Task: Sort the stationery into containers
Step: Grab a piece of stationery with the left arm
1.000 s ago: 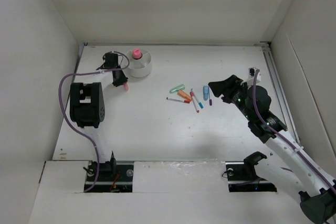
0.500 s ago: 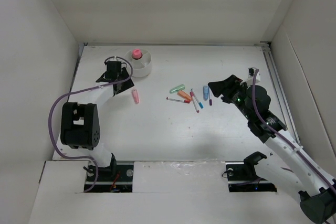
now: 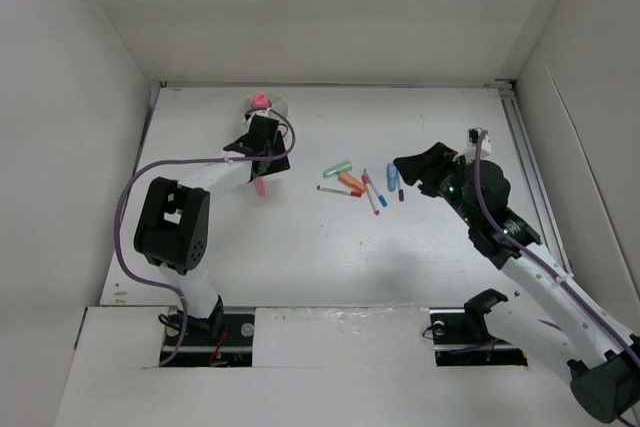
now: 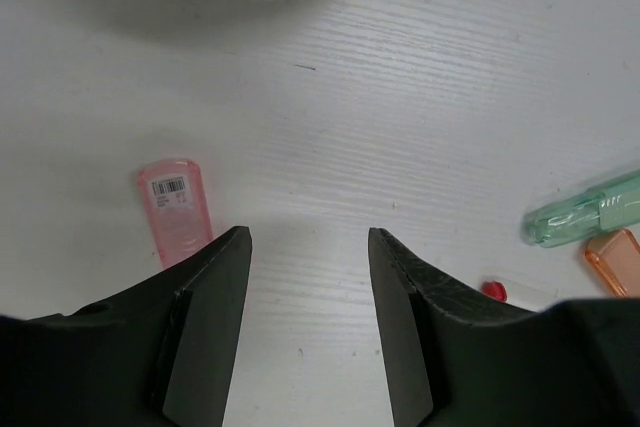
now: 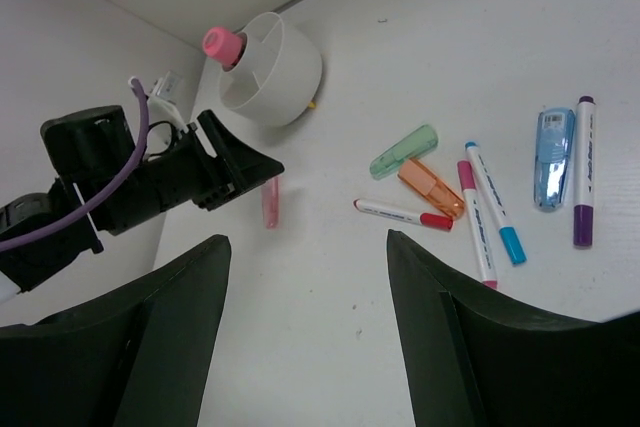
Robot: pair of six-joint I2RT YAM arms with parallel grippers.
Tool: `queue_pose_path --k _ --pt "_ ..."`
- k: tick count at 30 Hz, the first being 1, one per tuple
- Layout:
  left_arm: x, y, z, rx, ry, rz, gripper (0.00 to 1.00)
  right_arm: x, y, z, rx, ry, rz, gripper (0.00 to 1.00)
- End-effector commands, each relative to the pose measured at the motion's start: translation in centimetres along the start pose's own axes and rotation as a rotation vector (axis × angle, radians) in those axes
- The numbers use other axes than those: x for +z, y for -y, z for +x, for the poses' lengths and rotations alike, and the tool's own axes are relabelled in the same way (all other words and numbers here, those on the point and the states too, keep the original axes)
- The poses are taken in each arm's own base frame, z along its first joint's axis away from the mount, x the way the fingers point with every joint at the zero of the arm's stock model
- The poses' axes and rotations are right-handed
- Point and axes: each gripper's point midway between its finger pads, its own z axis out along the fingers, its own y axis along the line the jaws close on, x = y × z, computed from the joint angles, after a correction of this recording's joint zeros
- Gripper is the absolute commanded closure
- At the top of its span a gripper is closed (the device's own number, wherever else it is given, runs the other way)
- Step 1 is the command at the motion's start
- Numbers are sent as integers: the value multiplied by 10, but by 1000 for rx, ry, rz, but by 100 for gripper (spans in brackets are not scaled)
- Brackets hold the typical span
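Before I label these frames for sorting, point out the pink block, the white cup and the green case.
pink block (image 4: 175, 215), left wrist view, middle of its body.
white cup (image 5: 290, 82), right wrist view, outer wall.
green case (image 5: 404, 151), right wrist view, middle of its body.

A round white divided cup (image 5: 285, 82) is standing upright at the far left of the surface (image 5: 320, 327), with a pink-capped bottle (image 5: 222, 45) sitting in one of its compartments. A small pink block (image 5: 270, 203) bearing a barcode label is lying flat near the cup, apart from it. Well to the right, the rest is lying loose in a cluster: a clear green piece (image 5: 404, 151) just beside a clear orange piece (image 5: 431, 188), a red-capped white marker (image 5: 403, 214), a pink marker (image 5: 476, 224) and a blue marker (image 5: 494, 203) side by side, and a pale blue piece (image 5: 553, 157) next to a purple marker (image 5: 583, 171).
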Motion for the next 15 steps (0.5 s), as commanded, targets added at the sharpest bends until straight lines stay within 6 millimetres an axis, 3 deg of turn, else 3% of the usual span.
queue_pose_path --k 1,6,8,10,15 --pt "-13 -15 -31 -32 118 -88 53 -1 -22 -18 0 41 -62 30" --pt "-18 -20 -41 -68 146 -84 41 1 -21 -15 -1 28 -62 26" --pt "-12 -24 -36 -94 102 -78 48 3 -20 -13 -2 22 -56 25" --pt "-12 -22 -34 -100 87 -53 63 3 -20 -13 -2 22 -56 25" --pt "-7 -32 -26 -136 83 -102 65 2 -24 -15 -2 22 -69 25"
